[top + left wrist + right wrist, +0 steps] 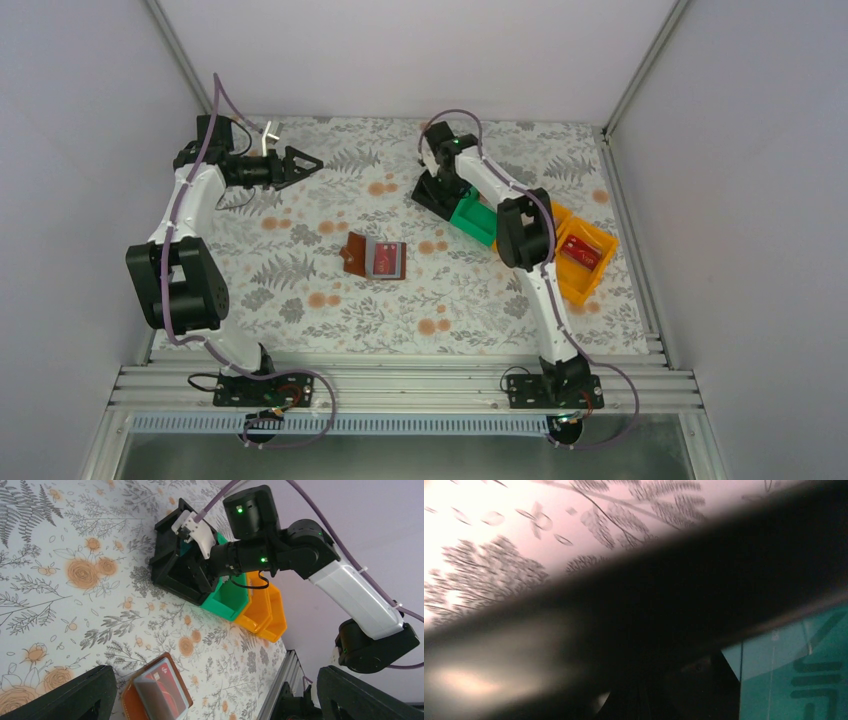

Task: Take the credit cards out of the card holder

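We read the right gripper (436, 188) as pressed together, down in the black bin (162, 572). Probably the drop-off step, pinch unclear. Left gripper (306, 163) spread, idle. Card holder (360, 256) open, well apart from both, red card (388, 261) inside. Next: reach over, pinch its edge.

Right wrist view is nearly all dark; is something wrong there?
Nothing looks damaged. The right gripper reaches into the black bin, and a dark edge close to the lens fills that view; a teal card shows at lower right.
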`<state>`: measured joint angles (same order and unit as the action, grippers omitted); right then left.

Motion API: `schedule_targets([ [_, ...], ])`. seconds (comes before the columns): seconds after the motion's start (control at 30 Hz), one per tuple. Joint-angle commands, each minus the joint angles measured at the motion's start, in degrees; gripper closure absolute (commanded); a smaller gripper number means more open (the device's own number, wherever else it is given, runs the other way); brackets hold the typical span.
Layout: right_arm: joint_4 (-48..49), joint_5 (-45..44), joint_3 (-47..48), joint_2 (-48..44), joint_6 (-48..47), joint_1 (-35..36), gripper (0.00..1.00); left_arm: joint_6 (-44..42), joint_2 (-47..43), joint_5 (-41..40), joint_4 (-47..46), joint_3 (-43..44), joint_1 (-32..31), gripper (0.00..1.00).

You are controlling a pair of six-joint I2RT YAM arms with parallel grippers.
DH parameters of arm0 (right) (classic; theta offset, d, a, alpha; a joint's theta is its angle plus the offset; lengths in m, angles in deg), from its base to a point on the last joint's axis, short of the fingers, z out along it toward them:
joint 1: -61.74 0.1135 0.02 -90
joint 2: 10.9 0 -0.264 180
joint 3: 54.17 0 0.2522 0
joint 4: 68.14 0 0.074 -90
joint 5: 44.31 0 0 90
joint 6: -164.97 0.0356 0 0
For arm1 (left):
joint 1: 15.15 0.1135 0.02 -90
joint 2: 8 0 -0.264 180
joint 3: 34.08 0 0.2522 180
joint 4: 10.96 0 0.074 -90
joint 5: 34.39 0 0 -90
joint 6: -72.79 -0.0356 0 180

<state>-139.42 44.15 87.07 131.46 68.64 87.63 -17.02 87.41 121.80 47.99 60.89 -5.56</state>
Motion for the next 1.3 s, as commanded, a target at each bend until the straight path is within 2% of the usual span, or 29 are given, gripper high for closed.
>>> schedule_targets([
  [0.0,-2.8,-2.3,0.0,1.5,1.6,-2.0,0.96,-1.3,-0.9,0.4,-0.2,0.8,0.1,0.00],
  [0.17,-1.6,-9.6,2.2,2.8,-0.2,-2.7,0.96,-1.1,-0.5,0.4,-0.1,1.1,0.2,0.00],
  [0.33,2.7,-11.4,3.6,2.5,-2.7,-2.7,0.96,-1.4,-0.6,-1.5,-0.5,0.5,0.1,0.00],
  [0.47,4.2,-11.3,4.5,0.0,-2.4,-2.2,0.96,-1.1,-2.7,-7.7,-3.8,-4.4,-1.3,0.00],
  [0.6,5.1,-7.6,2.7,-6.9,-1.8,1.2,0.93,-3.9,-3.2,-14.8,-4.3,-9.5,-4.7,0.00],
  [0.77,9.3,-7.7,-7.0,-20.2,6.6,5.7,0.78,-5.7,-4.5,-19.0,-5.6,-15.8,-7.8,0.00],
  [0.87,14.2,-2.9,-20.4,-28.8,14.9,8.1,0.71,-6.3,-5.6,-20.9,-6.6,-19.6,-10.4,0.00],
  [0.97,21.0,6.0,-33.8,-34.8,20.7,12.3,0.70,-5.8,-4.9,-19.9,-8.2,-24.2,-12.5,0.00],
  [1.07,26.4,12.0,-42.6,-36.7,27.3,17.2,0.74,-5.8,-4.6,-20.1,-9.6,-26.3,-14.1,0.00],
  [1.13,29.9,17.1,-46.7,-36.1,29.8,19.4,0.75,-5.6,-4.7,-19.7,-10.4,-27.0,-15.2,0.00],
  [1.27,33.2,18.1,-50.3,-32.9,33.8,22.6,0.81,-4.9,-4.9,-19.3,-12.1,-28.5,-15.9,0.00],
])
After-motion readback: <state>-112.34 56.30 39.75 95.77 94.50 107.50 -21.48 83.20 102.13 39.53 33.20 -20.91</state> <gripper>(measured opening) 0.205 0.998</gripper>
